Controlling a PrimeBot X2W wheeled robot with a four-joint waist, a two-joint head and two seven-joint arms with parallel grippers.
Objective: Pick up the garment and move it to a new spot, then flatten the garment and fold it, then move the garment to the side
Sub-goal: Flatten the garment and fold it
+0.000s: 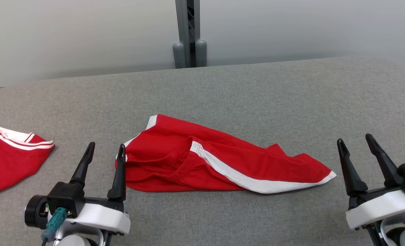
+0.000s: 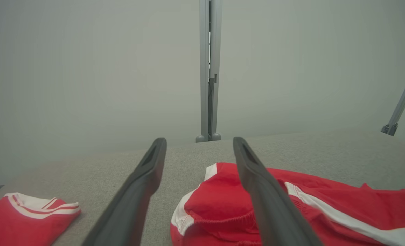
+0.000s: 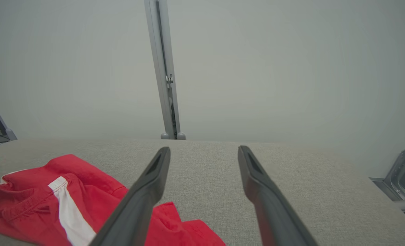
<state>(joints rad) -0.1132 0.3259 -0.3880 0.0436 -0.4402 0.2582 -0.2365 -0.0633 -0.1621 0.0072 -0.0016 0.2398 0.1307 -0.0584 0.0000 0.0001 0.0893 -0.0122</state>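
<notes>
Head view: grey table (image 1: 257,89) under everything. Red garment (image 1: 175,160) mid-table, rumpled, layers flopped over. Second red garment (image 1: 8,160) at left edge, well apart; leave alone. Left gripper (image 1: 106,146) spread, empty, inner finger at garment's left edge. Right gripper (image 1: 354,138) spread, empty, just beside hem corner (image 1: 330,175). Flattening judged next: pinch single layers at opposite ends, draw apart low and slow, untuck waistband (image 1: 183,166).

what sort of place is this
Most likely a lab or test cell, not a home: a grey cloth-covered table, pale wall panels joined by a metal post, and red shorts laid out with another red garment further left.
</notes>
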